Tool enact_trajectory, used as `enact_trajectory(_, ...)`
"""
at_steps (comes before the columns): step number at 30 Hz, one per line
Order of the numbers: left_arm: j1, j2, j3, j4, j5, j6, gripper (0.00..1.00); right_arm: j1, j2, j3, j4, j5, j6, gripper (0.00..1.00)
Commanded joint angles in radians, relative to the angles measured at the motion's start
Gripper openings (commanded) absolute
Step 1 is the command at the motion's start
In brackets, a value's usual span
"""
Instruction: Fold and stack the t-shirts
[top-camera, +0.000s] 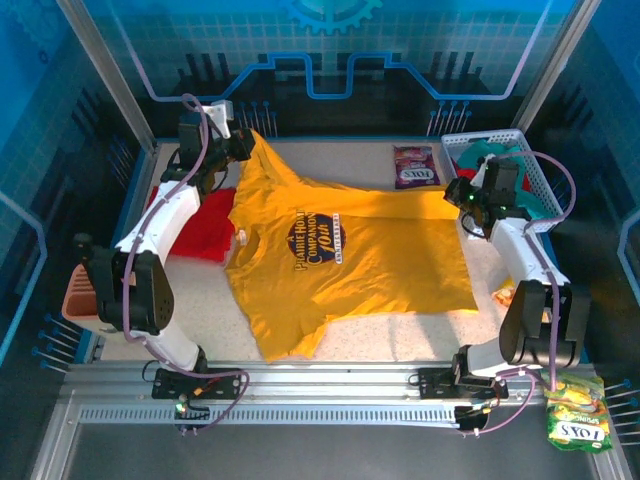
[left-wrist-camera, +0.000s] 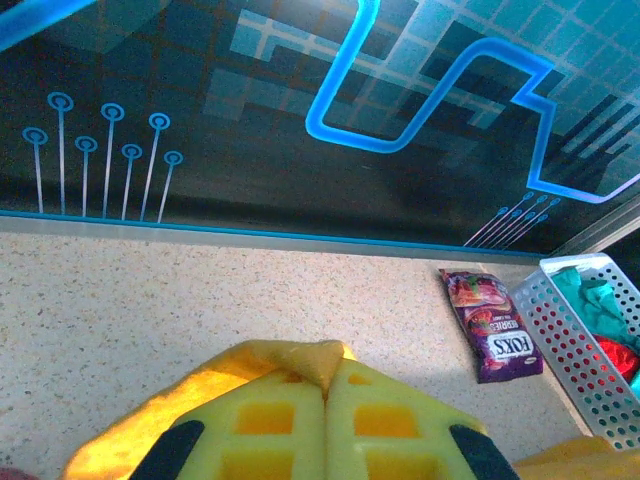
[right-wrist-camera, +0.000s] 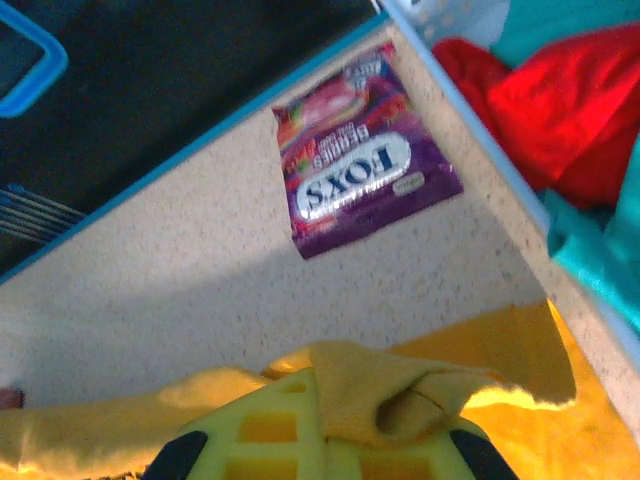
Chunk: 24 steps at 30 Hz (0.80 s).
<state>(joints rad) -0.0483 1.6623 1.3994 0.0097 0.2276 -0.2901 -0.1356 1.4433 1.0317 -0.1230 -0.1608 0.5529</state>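
Two grippers hold one mustard-yellow t-shirt (top-camera: 350, 250), and we judge they do this to pull its upper edge straight before a fold.

In the top view the shirt lies spread on the speckled table (top-camera: 400, 325), with the printed side up. The left gripper (top-camera: 243, 146) is at its 11 o'clock corner and the right gripper (top-camera: 460, 196) at its 2 o'clock hem corner. A red t-shirt (top-camera: 200, 225) lies crumpled at 9 o'clock, touching the yellow one. A white perforated basket (top-camera: 540, 165) at 2 o'clock contains teal and red cloth (top-camera: 483, 152).

In the left wrist view the yellow ribbed fingers (left-wrist-camera: 270, 420) are pressed together on a soft fold of the shirt.

In the right wrist view the fingers (right-wrist-camera: 270, 430) pinch a wrinkled bunch of the same cloth. A glossy purple packet (right-wrist-camera: 365, 170) lies at 1 o'clock.
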Motion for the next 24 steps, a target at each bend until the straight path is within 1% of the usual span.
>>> enact_trajectory(1, 0.012, -0.01, 0.018, 0.047, -0.03, -0.013, 0.0, -0.007, 0.021, 0.004, 0.148, 0.026, 0.017, 0.0)
enact_trajectory(3, 0.022, 0.008, 0.037, 0.046, -0.016, -0.037, 0.0, 0.0, 0.052, 0.002, 0.239, 0.043, 0.048, 0.0)
enact_trajectory(7, 0.024, 0.037, 0.063, 0.062, -0.001, -0.052, 0.0, 0.016, 0.153, 0.041, 0.386, 0.024, 0.061, 0.0)
enact_trajectory(8, 0.025, 0.044, 0.062, 0.073, 0.003, -0.053, 0.0, 0.017, 0.179, 0.041, 0.458, 0.021, 0.077, 0.0)
enact_trajectory(10, 0.027, 0.052, 0.056, 0.083, 0.002, -0.056, 0.0, 0.018, 0.224, 0.036, 0.544, 0.03, 0.128, 0.0)
enact_trajectory(14, 0.042, 0.063, 0.015, 0.137, 0.015, -0.087, 0.0, 0.021, 0.322, 0.089, 0.614, 0.005, 0.174, 0.0)
enact_trajectory(17, 0.051, 0.069, -0.01, 0.162, 0.017, -0.1, 0.0, 0.019, 0.397, 0.148, 0.6, -0.044, 0.189, 0.0)
enact_trajectory(21, 0.058, 0.057, -0.04, 0.154, 0.024, -0.106, 0.0, 0.018, 0.42, 0.171, 0.523, -0.077, 0.189, 0.0)
enact_trajectory(24, 0.058, 0.022, -0.082, 0.135, 0.004, -0.118, 0.0, 0.012, 0.408, 0.202, 0.35, -0.089, 0.165, 0.0)
